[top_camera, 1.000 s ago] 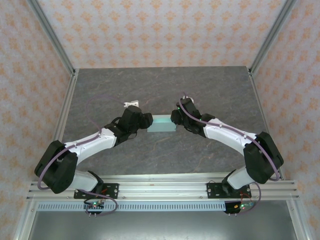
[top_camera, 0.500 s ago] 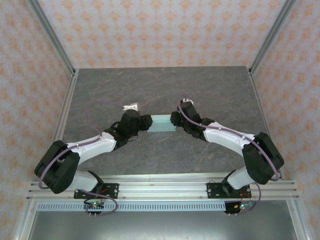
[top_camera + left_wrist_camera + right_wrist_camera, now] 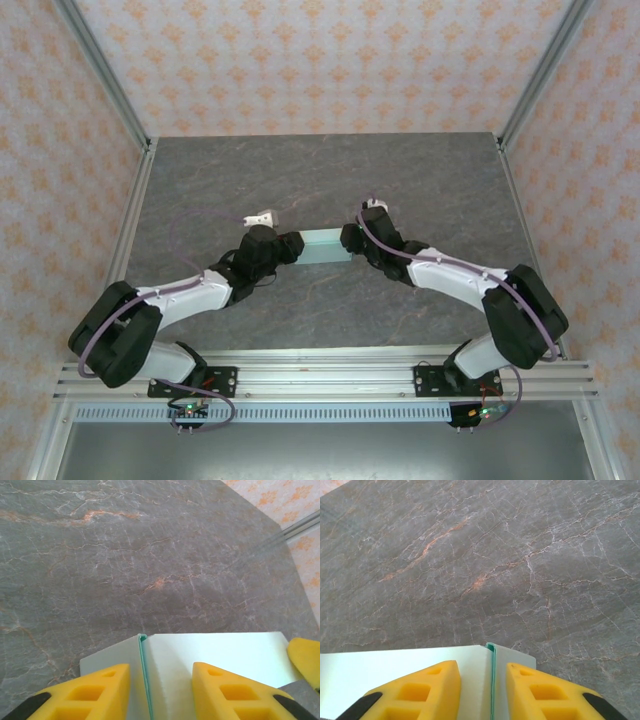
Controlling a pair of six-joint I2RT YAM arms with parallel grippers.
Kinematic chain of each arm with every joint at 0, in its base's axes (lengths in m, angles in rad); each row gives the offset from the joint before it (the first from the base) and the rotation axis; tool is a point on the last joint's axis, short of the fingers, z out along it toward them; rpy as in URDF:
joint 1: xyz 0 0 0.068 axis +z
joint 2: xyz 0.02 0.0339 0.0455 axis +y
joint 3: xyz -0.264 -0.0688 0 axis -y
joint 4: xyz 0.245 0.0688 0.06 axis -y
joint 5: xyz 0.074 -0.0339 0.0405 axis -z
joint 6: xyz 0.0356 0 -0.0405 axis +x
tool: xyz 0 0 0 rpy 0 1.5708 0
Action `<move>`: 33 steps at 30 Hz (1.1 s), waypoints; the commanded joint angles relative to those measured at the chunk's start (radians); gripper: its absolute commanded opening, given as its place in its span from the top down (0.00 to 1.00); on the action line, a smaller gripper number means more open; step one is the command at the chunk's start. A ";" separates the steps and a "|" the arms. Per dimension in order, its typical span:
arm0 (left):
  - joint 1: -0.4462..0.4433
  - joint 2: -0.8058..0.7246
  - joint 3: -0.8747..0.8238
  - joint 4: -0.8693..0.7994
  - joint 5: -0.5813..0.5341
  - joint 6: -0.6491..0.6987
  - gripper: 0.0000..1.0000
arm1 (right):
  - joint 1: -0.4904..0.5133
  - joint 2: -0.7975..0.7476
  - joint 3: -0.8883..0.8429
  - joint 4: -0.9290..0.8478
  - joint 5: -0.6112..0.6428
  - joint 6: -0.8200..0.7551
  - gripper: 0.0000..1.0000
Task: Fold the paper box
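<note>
Left pincer and right pincer stand part-open, each astride an end crease of the paper box, which lies mid-way across the desk between them. Whether my pads press it, I can't tell. Thin card should be light, slippery and easily dented, so I'd hold it by the end flaps.

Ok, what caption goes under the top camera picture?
Teamwork: left gripper and right gripper at opposite ends of a mint paper box on the grey table.
</note>
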 commanded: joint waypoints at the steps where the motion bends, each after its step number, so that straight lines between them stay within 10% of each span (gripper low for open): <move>1: -0.002 -0.009 -0.007 -0.317 -0.035 0.047 0.58 | -0.005 0.054 -0.037 -0.314 -0.004 -0.038 0.70; 14: 0.046 -0.069 0.075 -0.339 0.104 0.039 0.38 | -0.001 0.053 -0.004 -0.306 -0.005 -0.041 0.70; 33: 0.069 0.158 -0.174 -0.081 0.220 -0.077 0.82 | -0.027 0.118 -0.035 -0.337 -0.052 -0.061 0.73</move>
